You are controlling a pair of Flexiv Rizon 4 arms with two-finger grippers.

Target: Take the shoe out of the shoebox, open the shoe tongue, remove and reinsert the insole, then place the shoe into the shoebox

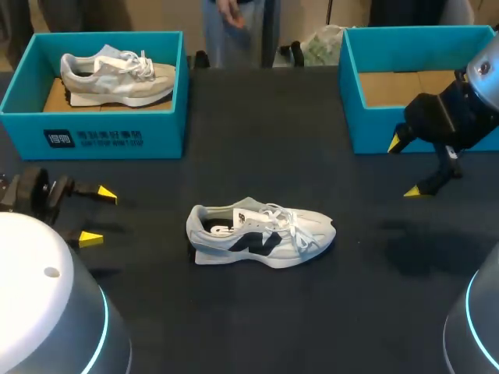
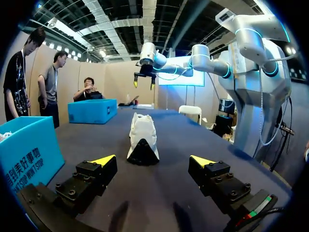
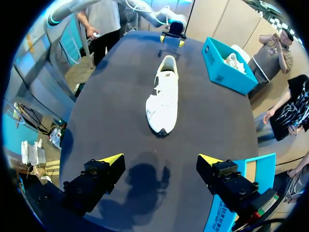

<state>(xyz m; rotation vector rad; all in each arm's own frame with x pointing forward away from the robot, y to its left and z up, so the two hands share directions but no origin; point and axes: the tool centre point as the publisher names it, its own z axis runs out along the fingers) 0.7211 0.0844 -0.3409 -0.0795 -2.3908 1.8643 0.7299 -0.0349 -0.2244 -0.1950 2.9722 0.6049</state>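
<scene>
While shoe [image 1: 261,234] stands upright at middle of table [image 1: 257,156], left gripper [image 1: 100,216] and right gripper [image 1: 404,167] are held wide, empty. Shoe judged light, upper soft, sole stiffer; heel collar best pinched.

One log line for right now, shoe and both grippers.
white shoe: lying on table, nothing touching it | left gripper: open, empty | right gripper: open, empty

Left tool [image 1: 99,216] low at its side, right tool [image 1: 404,167] raised opposite, each spread wide (both empty)
</scene>
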